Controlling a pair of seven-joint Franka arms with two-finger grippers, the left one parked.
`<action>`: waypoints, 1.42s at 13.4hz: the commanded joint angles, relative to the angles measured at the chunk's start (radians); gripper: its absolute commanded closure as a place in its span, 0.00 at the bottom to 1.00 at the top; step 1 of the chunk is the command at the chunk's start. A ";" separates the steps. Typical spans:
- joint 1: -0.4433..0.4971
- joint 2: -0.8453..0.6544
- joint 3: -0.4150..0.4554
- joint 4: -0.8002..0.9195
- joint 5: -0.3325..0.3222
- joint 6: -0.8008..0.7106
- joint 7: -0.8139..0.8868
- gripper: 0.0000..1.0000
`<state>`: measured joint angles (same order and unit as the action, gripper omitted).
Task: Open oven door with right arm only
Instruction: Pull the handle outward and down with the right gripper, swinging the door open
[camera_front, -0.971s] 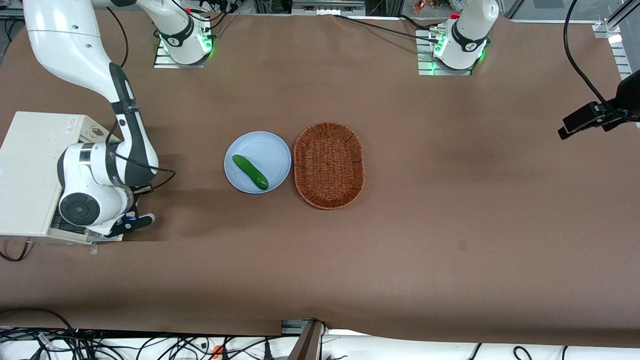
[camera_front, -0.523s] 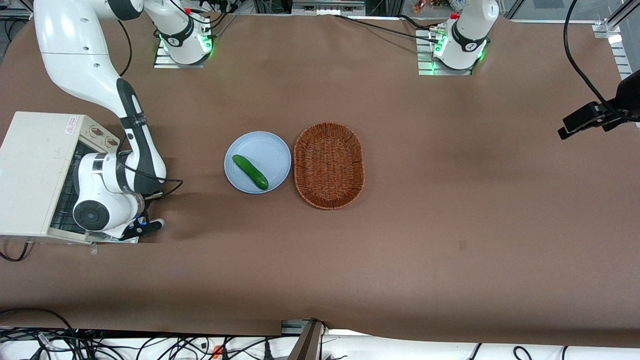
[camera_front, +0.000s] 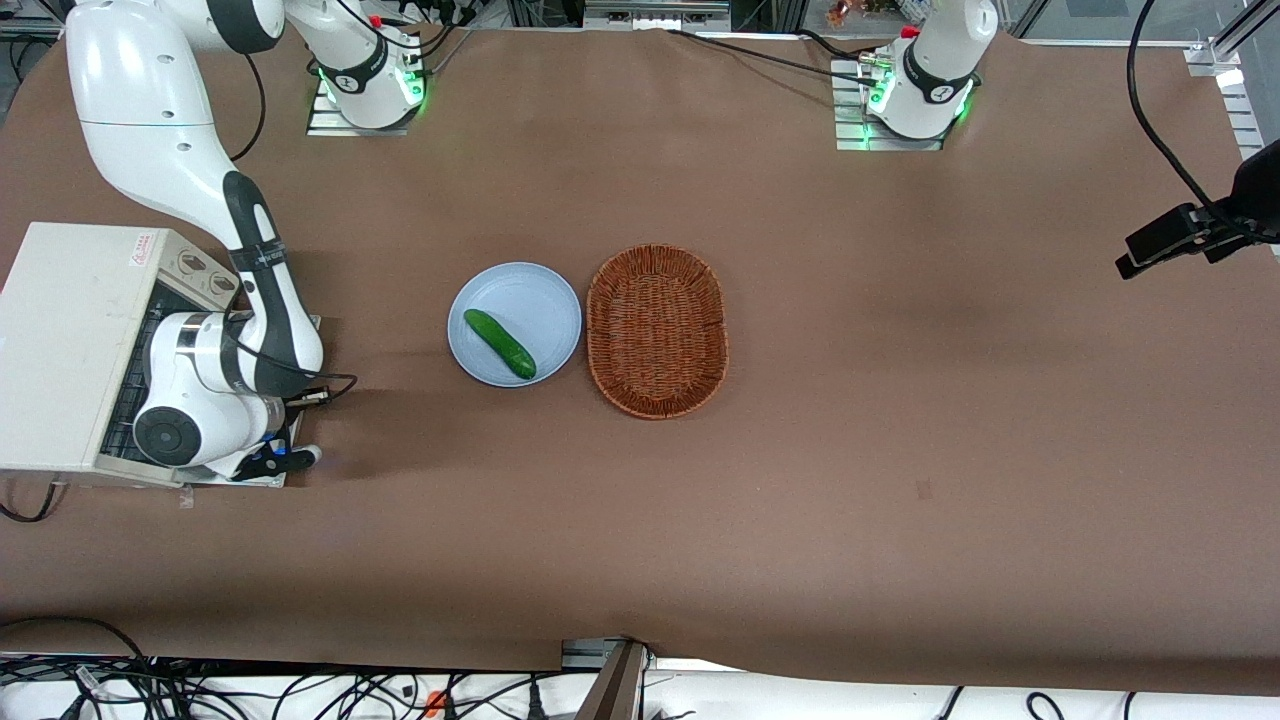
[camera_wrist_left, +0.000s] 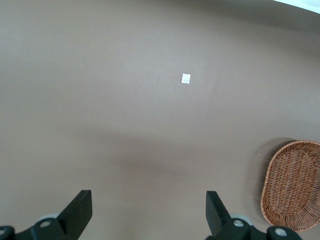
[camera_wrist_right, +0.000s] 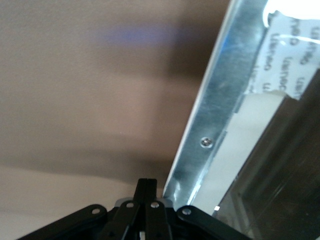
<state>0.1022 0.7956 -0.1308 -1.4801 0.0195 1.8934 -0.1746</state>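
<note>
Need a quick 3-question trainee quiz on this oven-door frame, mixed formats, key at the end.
1. True or false: the cucumber lies in the wicker basket.
2. Where is the gripper? A) over the basket B) at the oven door, low beside the oven C) raised above the plate
3. Fill in: the wire rack inside the oven is ____ (visible / hidden).

Key: 1 false, it lies on the plate; 2 B; 3 visible.
</note>
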 joint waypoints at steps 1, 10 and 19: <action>-0.022 -0.006 -0.038 -0.014 0.016 -0.071 0.049 1.00; 0.039 -0.012 -0.033 0.108 0.079 -0.256 0.217 1.00; 0.042 -0.194 -0.038 0.234 0.068 -0.440 0.054 1.00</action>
<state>0.1388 0.6736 -0.1553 -1.2248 0.0769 1.4921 -0.0652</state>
